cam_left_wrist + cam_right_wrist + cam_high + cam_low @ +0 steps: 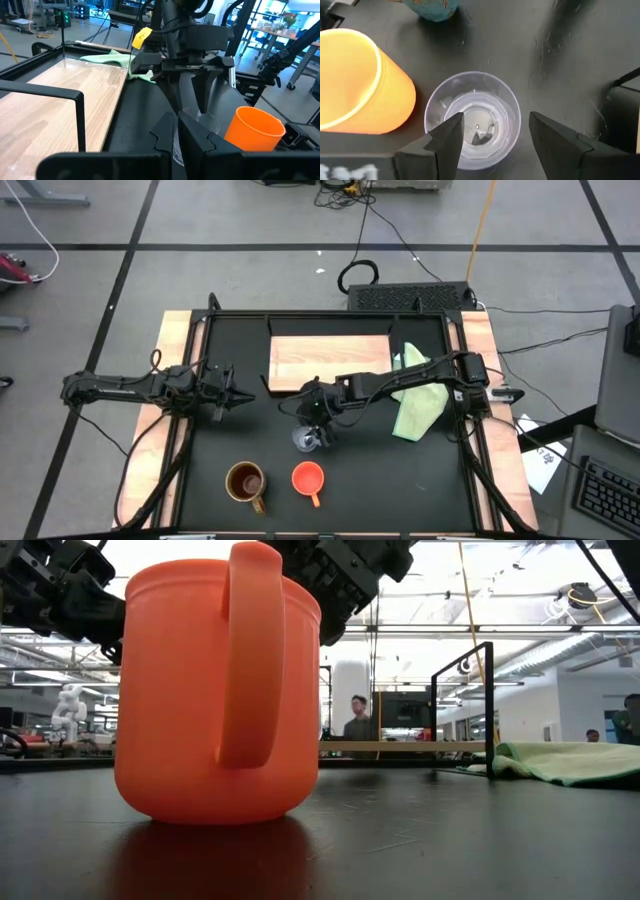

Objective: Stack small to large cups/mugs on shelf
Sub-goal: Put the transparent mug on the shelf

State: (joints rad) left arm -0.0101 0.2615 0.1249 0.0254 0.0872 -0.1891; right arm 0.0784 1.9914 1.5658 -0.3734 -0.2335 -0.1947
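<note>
The tiny clear glass cup stands upright on the black table, also seen in the high view. My right gripper is open and points down just above it. One finger is over the cup's mouth and the other is outside its rim; I see no touch. The orange cup and the brown mug stand upright near the front edge. The light-wood shelf lies at the back. My left gripper is shut and empty at the table's left.
A pale green cloth lies to the right of the shelf, under my right arm. In the low view the orange cup fills the foreground, its handle toward the camera. A person stands in the room beyond the table.
</note>
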